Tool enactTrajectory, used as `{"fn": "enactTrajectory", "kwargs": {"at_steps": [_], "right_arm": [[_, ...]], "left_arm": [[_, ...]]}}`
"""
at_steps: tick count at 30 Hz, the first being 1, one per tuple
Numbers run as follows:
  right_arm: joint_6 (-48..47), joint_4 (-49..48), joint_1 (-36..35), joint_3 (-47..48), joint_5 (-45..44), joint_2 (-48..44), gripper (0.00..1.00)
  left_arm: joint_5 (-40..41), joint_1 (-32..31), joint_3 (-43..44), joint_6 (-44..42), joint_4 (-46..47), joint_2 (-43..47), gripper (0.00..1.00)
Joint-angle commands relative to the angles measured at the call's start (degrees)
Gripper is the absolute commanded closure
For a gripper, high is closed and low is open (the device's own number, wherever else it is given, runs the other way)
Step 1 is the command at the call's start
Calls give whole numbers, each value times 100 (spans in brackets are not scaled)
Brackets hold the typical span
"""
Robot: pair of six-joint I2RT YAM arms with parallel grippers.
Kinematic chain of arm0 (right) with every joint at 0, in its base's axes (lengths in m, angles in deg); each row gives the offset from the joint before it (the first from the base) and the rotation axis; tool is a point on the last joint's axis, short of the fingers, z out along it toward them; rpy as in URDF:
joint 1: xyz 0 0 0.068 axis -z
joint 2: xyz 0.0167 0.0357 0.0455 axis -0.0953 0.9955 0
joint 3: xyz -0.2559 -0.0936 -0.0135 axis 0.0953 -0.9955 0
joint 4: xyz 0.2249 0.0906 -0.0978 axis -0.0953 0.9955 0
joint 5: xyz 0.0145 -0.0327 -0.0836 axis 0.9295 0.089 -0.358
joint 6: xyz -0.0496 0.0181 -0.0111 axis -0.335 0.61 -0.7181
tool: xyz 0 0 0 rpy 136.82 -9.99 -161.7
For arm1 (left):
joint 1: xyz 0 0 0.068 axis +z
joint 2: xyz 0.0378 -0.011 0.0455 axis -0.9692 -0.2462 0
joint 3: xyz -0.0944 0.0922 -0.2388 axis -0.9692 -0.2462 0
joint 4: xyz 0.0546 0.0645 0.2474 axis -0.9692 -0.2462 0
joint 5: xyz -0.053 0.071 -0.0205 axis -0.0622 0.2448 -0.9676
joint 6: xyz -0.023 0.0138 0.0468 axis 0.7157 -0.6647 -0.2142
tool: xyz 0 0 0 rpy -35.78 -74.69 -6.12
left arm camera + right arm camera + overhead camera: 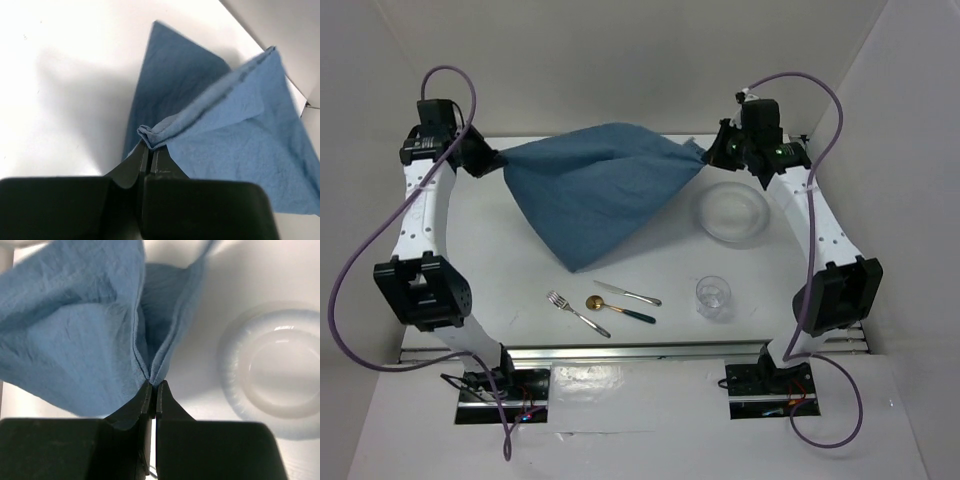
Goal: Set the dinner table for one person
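The blue cloth placemat [600, 190] hangs stretched above the white dinner table [520, 250], its lower corner touching down near the cutlery. My left gripper [498, 160] is shut on the cloth's left corner [150, 135]. My right gripper [705, 155] is shut on its right corner [152, 377]. A clear plate [732, 212] lies right of the cloth and shows in the right wrist view [280, 370]. A fork [575, 312], a gold spoon [618, 308], a knife [628, 293] and a clear glass [713, 295] lie near the front.
White walls enclose the table at the back and both sides. A metal rail [640, 352] runs along the table's front edge. The arm elbows stand at the near left [420, 290] and near right [835, 295].
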Motion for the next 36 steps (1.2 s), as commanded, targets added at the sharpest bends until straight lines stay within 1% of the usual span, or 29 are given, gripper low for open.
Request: {"fn": "enactTrajectory", "kwargs": {"at_steps": [1,3,4,7,8,10,11,12,14,15,16,17,18,19,20,22,23,24,26,27,28,29,30,33,34,35,36], "right_arm": [[12,-187,75,-516,211,-324,100],[12,-291,76,-762,369,-439,100],[12,-292,76,-815,440,-492,100],[12,-292,76,-964,440,-492,100],[12,-292,76,-1034,440,-492,100],[12,-292,76,-1149,327,-492,100],[12,-292,76,-1210,326,-579,100],[12,-292,76,-1341,326,-676,100],[12,-292,76,-1544,379,-746,100],[12,-292,76,-1615,379,-808,100],[12,-292,76,-1702,379,-808,100],[12,-344,76,-1773,379,-861,100],[12,-345,24,-1895,431,-861,100],[12,-397,23,-1949,431,-861,100],[12,-397,23,-1949,431,-861,100],[12,-397,-30,-2020,431,-809,100],[12,-397,-30,-2072,431,-808,100],[12,-397,-30,-2072,431,-808,100],[12,-450,-30,-2072,431,-738,100],[12,-450,-90,-2072,431,-686,100],[12,-450,-91,-2003,431,-685,100],[12,-450,-91,-2002,431,-685,100],[12,-450,-143,-1950,431,-616,100],[-49,-450,-197,-1836,493,-510,100],[-49,-389,-257,-1835,493,-457,100],[-102,-389,-258,-1783,563,-405,100],[-102,-389,-258,-1782,563,-404,100]], "left_arm": [[-192,127,-444,-276,-209,289,100],[-349,128,-664,-330,-16,351,100],[-646,128,-665,-399,63,351,100],[-964,67,-455,-400,143,-315,100],[-965,-73,-158,-400,143,-778,99],[-965,-214,203,-400,64,-1255,86],[-1017,-328,597,-452,-67,-1484,80],[-1070,-390,783,-522,-234,-1869,63],[-930,-557,1266,-646,-515,-2118,49],[-843,-558,1269,-698,-577,-2119,40],[-511,-610,1269,-699,-578,-1953,38],[-334,-611,1077,-760,-578,-1778,30],[-132,-611,936,-760,-578,-1567,28],[79,-611,769,-760,-578,-1086,19],[324,-611,315,-760,-578,-829,19],[327,-663,-371,-760,-377,-302,20],[327,-716,-1123,-847,-306,171,23],[266,-777,-1514,-848,-253,358,23],[-92,-778,-2270,-909,-130,631,24],[-191,-847,-2917,-910,-51,789,24],[-322,-900,-3193,-849,167,843,24],[-628,-901,-3440,-848,317,843,24],[-631,-901,-3721,-779,405,843,24],[-806,-901,-3785,-716,538,607,23],[-859,-953,-3724,-716,538,397,23],[-755,-1032,-3645,-655,590,160,21],[-754,-1033,-3645,-655,591,158,21]]}}
